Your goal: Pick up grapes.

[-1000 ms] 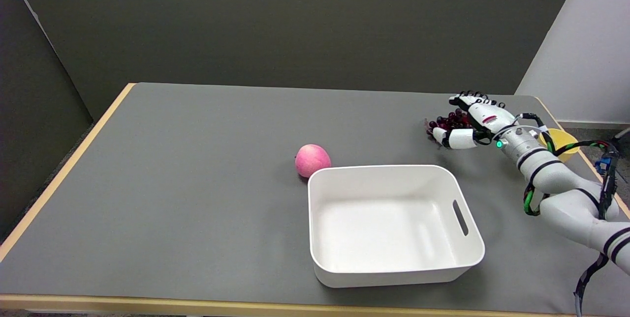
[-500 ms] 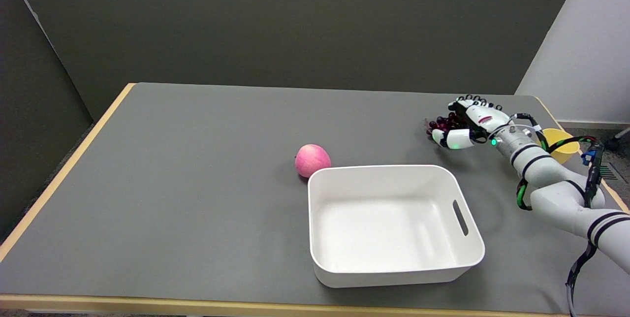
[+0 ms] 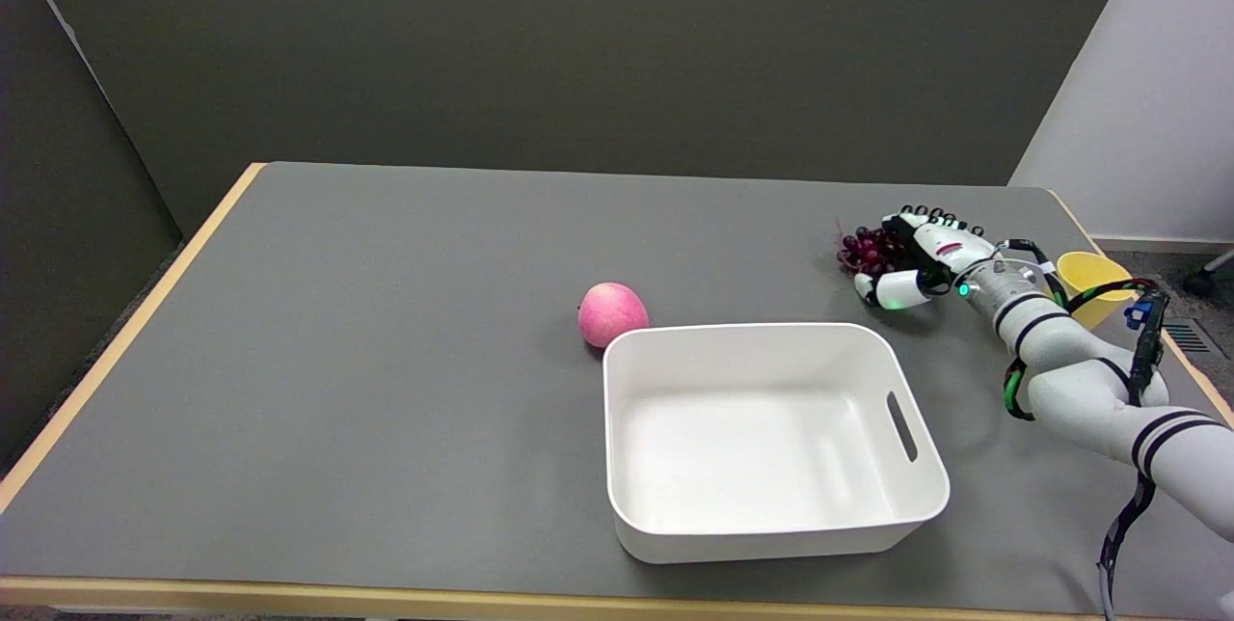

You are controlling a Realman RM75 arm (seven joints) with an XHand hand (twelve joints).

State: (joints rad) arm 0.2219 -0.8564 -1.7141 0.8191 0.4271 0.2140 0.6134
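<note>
From where I stood, the dark red grapes (image 3: 868,249) lay on the grey table (image 3: 386,361) out toward two o'clock, near the far right corner. The right hand (image 3: 921,257) was right up against the bunch from its right side, fingers (image 3: 924,216) curled over the top of the grapes and the thumb (image 3: 892,289) reaching in below them, so the bunch sat between the two; whether the hand had actually closed on it or only cupped it, I could not tell. The white arm (image 3: 1089,380) came in from four o'clock. Just past the wrist, at three o'clock by the table's right edge, stood a yellow cup (image 3: 1094,279). A white plastic bin (image 3: 771,438) with a slot handle sat near the table's middle, toward five o'clock, and a pink apple (image 3: 611,313) rested just beside its far left corner.
</note>
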